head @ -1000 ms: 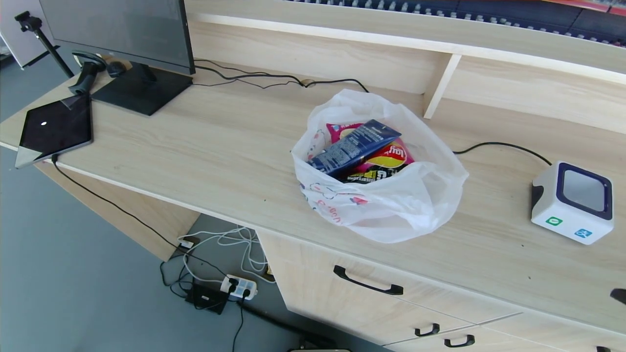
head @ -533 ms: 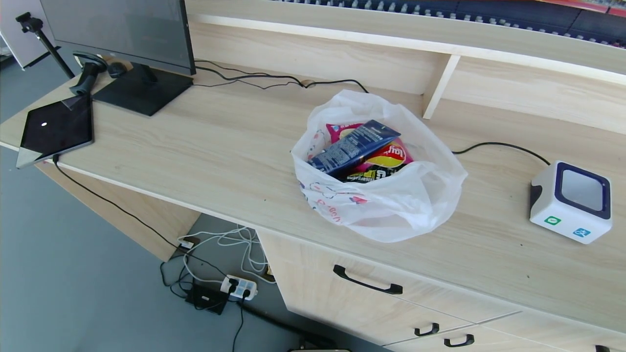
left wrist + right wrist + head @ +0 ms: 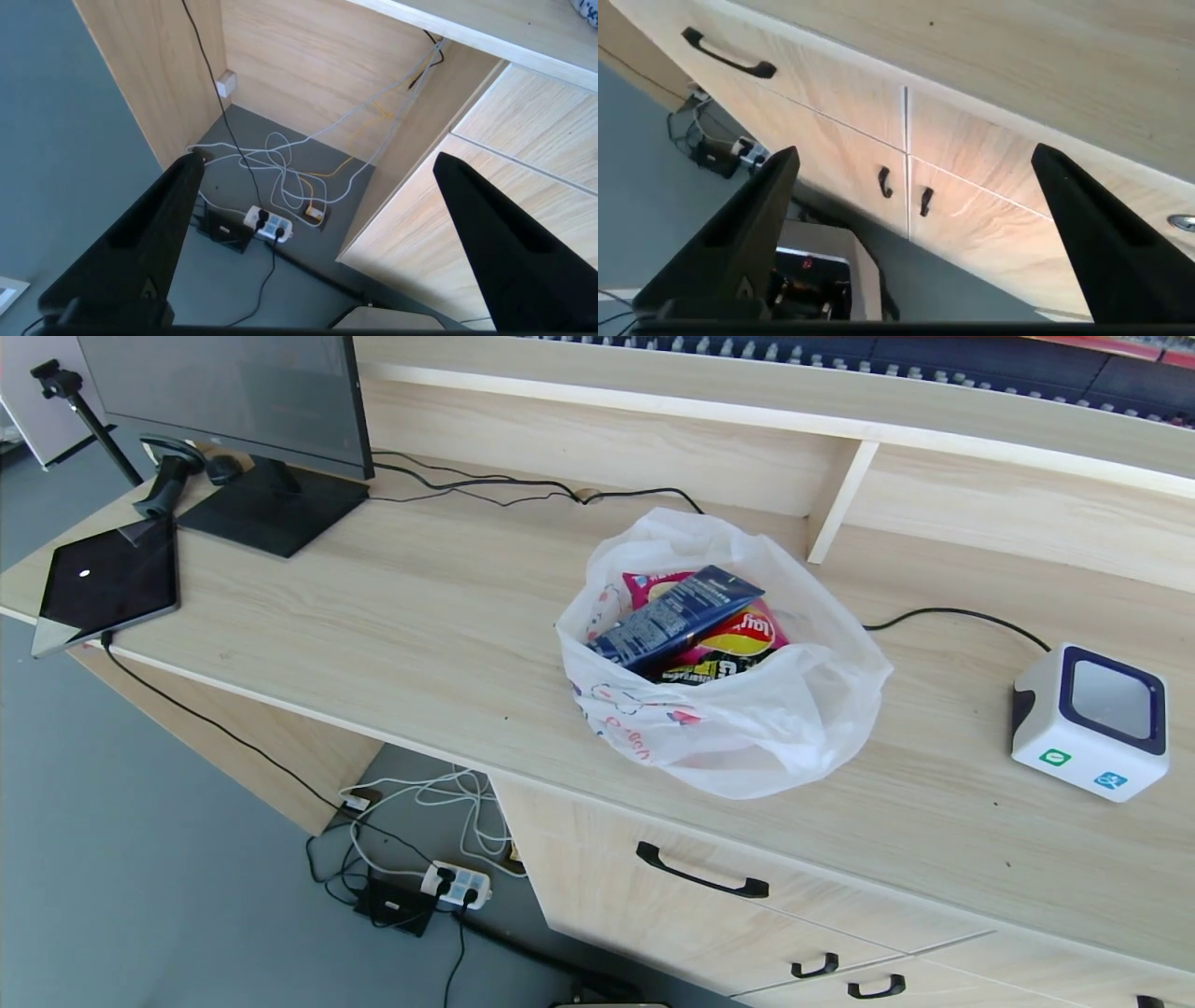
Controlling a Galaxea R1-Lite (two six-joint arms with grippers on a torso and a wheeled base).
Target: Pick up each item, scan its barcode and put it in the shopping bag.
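Note:
The white plastic shopping bag (image 3: 747, 737) stands open in the middle of the wooden counter (image 3: 373, 616). Inside it lie a dark blue packet (image 3: 674, 616) and, under that, a red and yellow chips bag (image 3: 747, 637). The white box scanner (image 3: 1090, 721) with a dark window sits at the counter's right end, its cable running back. My left gripper (image 3: 320, 163) hangs open below counter height, over the floor beside the cabinet, holding nothing. My right gripper (image 3: 917, 154) is open and empty too, low in front of the drawer fronts.
A monitor (image 3: 224, 401), a tablet (image 3: 105, 581) and a handheld scanner (image 3: 166, 478) stand at the counter's left end. Drawers with black handles (image 3: 702, 874) lie below the counter. A power strip (image 3: 266, 222) and loose cables lie on the floor.
A dark gripper tip at the head view's lower right edge one second ago has dropped out of that view. The bag and its contents have not moved.

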